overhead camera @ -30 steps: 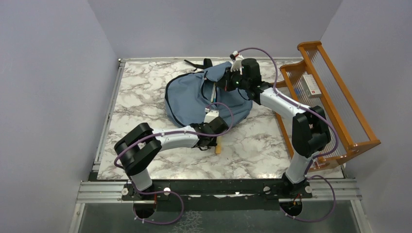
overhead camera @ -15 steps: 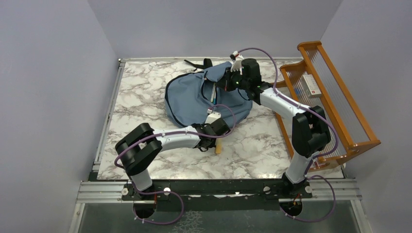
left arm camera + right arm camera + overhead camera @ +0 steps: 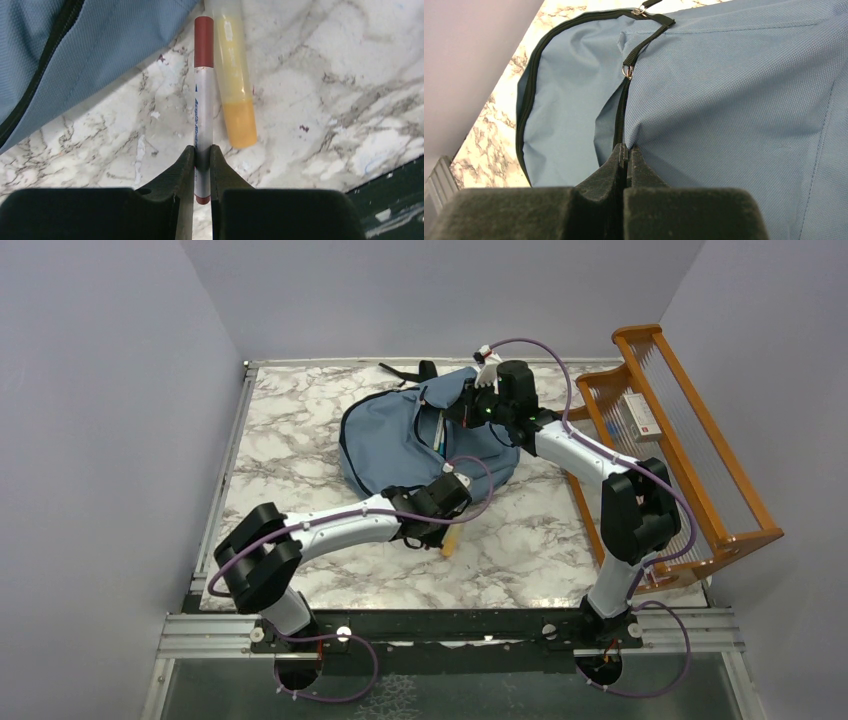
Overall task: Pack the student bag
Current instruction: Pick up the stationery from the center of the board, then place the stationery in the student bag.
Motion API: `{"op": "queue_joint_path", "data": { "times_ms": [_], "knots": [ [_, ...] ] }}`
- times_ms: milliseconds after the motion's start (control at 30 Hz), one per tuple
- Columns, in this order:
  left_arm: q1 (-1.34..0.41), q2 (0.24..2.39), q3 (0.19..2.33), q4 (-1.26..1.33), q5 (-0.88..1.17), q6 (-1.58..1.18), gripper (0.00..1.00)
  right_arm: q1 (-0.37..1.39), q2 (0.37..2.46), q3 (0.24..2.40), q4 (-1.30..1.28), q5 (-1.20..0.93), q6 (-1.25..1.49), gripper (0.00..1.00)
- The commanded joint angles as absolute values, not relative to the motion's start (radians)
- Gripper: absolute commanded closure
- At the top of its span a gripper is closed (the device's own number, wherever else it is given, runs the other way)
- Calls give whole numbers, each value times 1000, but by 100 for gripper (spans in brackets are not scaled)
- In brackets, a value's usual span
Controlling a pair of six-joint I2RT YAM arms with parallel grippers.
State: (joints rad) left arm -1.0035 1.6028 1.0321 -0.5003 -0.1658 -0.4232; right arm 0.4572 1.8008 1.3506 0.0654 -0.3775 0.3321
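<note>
we've got the left tool (image 3: pixel 202 156) closed tight on a red-capped silver marker (image 3: pixel 203 95), low over the counter (image 3: pixel 325 100), just beside a yellow pen (image 3: pixel 233 80). the right tool (image 3: pixel 626 152) pinches the student bag (image 3: pixel 385 440) at its zipper edge, mid-counter toward the back.

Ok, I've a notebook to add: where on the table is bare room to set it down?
Bare marble lies left of the bag, along the table's left edge, and at near right, between the yellow tube and the right arm. Crowded: the bag's near edge, where the left gripper pinches a marker beside the tube, and by the rack.
</note>
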Motion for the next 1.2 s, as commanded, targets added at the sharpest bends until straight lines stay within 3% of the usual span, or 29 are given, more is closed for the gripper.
{"op": "queue_joint_path", "data": {
  "times_ms": [0,333,633,1167],
  "knots": [
    [-1006,1495,1016,-608,-109,-332,100,468,1785,1367,96,-397,332,100],
    [-972,1324,1013,-511,-122,-344,100,468,1781,1358,105,-398,344,99],
    [-720,1193,949,-411,92,-383,100,468,1769,1349,95,-376,327,100],
    [-489,1419,1162,-396,316,-413,100,468,1758,1335,92,-368,319,99]
  ]
}}
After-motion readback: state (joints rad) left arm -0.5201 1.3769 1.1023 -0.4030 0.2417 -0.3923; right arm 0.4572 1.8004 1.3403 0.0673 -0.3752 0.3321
